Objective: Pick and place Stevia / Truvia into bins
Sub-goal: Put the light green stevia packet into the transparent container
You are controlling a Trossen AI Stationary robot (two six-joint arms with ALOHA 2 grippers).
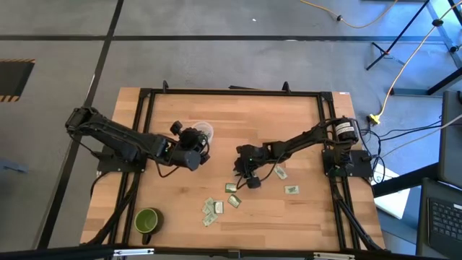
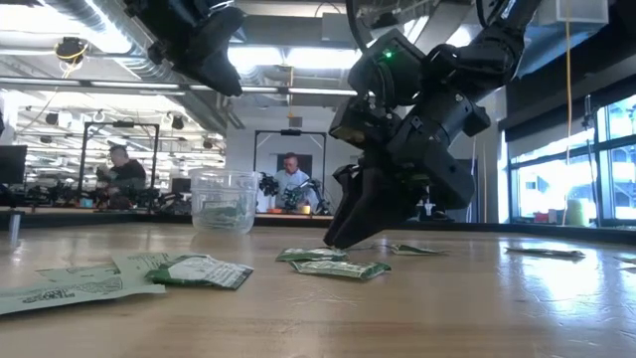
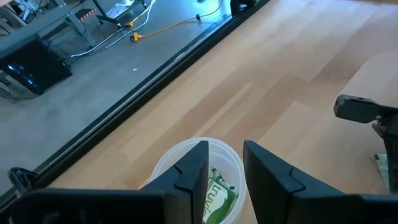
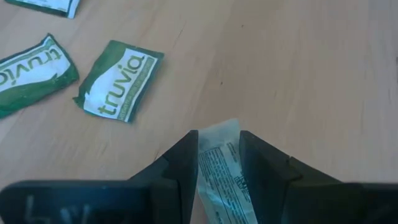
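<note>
Right now, your arms:
Right gripper [image 4: 217, 155]: its jaws are pinching a sachet [image 4: 219, 163] low on the worktop [image 1: 303, 217].
Left gripper [image 3: 225, 171]: it's hovering over the cup [image 3: 163, 167], jaws narrowly parted, gripping nothing.
Loose sachets [image 1: 216, 208]: they're lying scattered near the green mug [image 1: 147, 220].

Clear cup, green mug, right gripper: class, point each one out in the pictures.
clear cup [image 2: 225, 202]: low view, on its side wall.
green mug [image 1: 147, 220]: high view, on its rim.
right gripper [image 4: 219, 144]: right wrist view, midway between its fingertips, where a sachet sits.
</note>
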